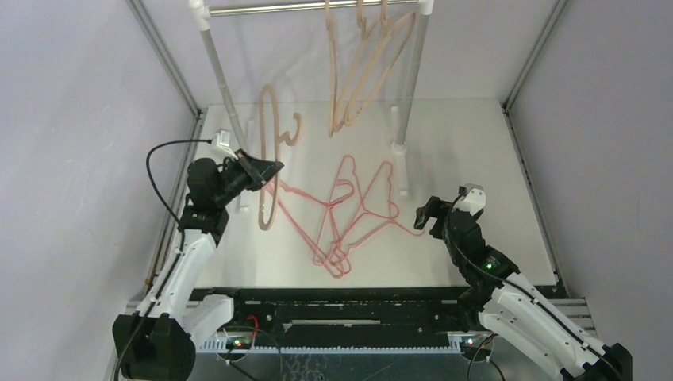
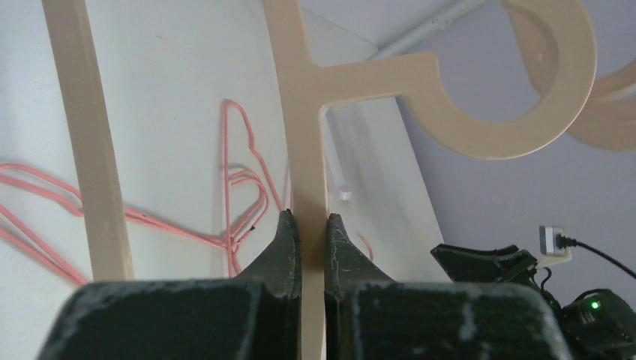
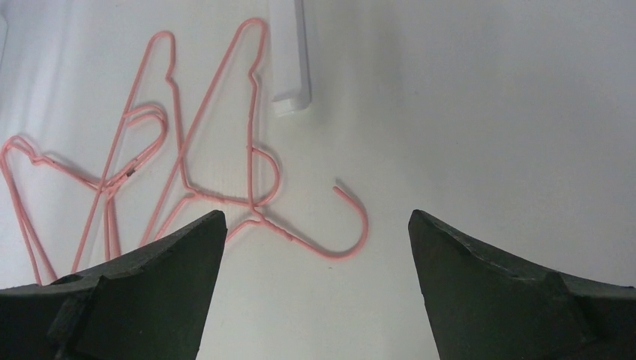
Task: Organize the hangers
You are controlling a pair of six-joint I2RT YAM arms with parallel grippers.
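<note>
The right fingers (image 3: 150, 277) stand wide apart and hold nothing. They hover low over the table (image 1: 476, 159) at its near right. The pink wire hangers (image 1: 349, 214) lie flat in a tangled pile just left of them, around the middle of the table. The wire is thin and round, bent into triangles with small notches. One loose wire hook (image 3: 349, 229) points right, toward these fingers, and lies just beyond their tips, in line with the gap between them. The right arm is the nearer arm for this pile.

The left fingers (image 2: 281, 255) are closed on a wooden hanger (image 1: 266, 119), pinching its flat beige bar from both sides just below the hook stem. This hanger is thick, smooth and flat-cut, with a broad open hook (image 2: 487, 146). It is held up at the far left of the table with its long axis running near to far and its hook turned right. Whether its near end touches the table cannot be told.

The metal rail (image 1: 301, 8) crosses the far edge, higher than the held hanger. Several wooden hangers (image 1: 361, 79) hang on its right part. The held hook lies nearer and lower than the rail, so the likely next move is up and far to set it over the bar.
</note>
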